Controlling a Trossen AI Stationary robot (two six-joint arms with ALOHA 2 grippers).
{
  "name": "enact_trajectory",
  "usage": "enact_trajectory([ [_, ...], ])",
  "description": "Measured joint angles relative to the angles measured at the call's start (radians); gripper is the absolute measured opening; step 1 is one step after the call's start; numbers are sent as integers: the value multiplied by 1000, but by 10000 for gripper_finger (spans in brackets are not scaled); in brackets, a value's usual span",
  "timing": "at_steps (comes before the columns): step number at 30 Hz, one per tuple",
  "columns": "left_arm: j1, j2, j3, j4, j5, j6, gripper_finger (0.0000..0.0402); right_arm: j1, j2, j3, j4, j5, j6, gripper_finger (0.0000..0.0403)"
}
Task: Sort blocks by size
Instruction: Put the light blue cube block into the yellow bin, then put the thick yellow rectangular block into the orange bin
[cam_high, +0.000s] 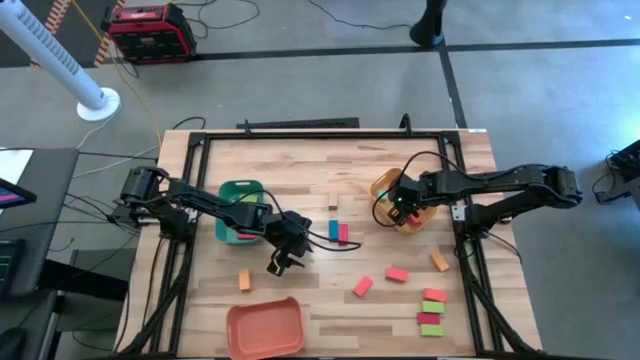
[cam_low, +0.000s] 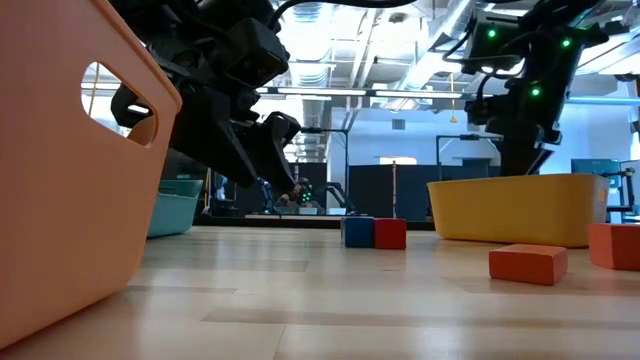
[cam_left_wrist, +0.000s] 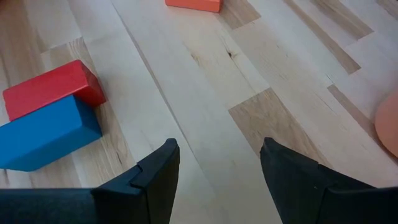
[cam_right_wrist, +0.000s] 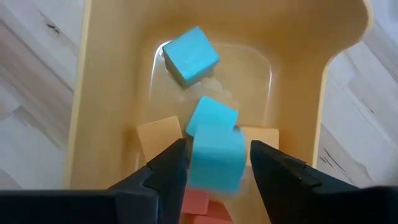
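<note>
While my right claw (cam_right_wrist: 217, 163) hangs over the yellow-orange tray (cam_high: 384, 187), a teal cube (cam_right_wrist: 216, 155) sits between its jaws, seemingly slipping free; I can't tell if it's gripped. Best move, I judge: spread fully, stay centred over the tray so the cube lands beside the other teal cube (cam_right_wrist: 189, 55) and the orange ones, then lift straight up. My left claw (cam_left_wrist: 217, 163) is spread, empty, low over the worktop (cam_high: 330, 300) near the blue block (cam_left_wrist: 46, 137) and red block (cam_left_wrist: 53, 87).

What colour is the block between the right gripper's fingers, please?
Light blue block, clearest in the right wrist view.
</note>
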Motion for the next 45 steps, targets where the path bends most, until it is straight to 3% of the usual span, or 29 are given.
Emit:
enact_trajectory([
  [7, 0, 0, 0, -11, -66, 1, 212, 0, 0, 0, 5, 1, -8, 242],
  [13, 0, -33, 0, -73, -86, -1, 212, 10, -16, 0, 30, 1, -23, 248],
  [23, -12, -230, 0, -405, -126, -20, 212, 33, -107, 25, 45, 3, -46, 249],
  [27, -70, -300, 1, -588, -41, -32, 212, 89, -163, 30, 103, 3, -79, 249],
  [30, -143, -326, 0, -694, -45, -42, 212, 131, -199, 30, 140, 3, -86, 249],
  [37, -313, -326, 0, -775, -166, -56, 212, 203, -232, 31, 164, 11, -86, 249],
  [45, -410, -298, 0, -777, -256, -60, 212, 293, -230, 31, 174, 14, -47, 249],
])
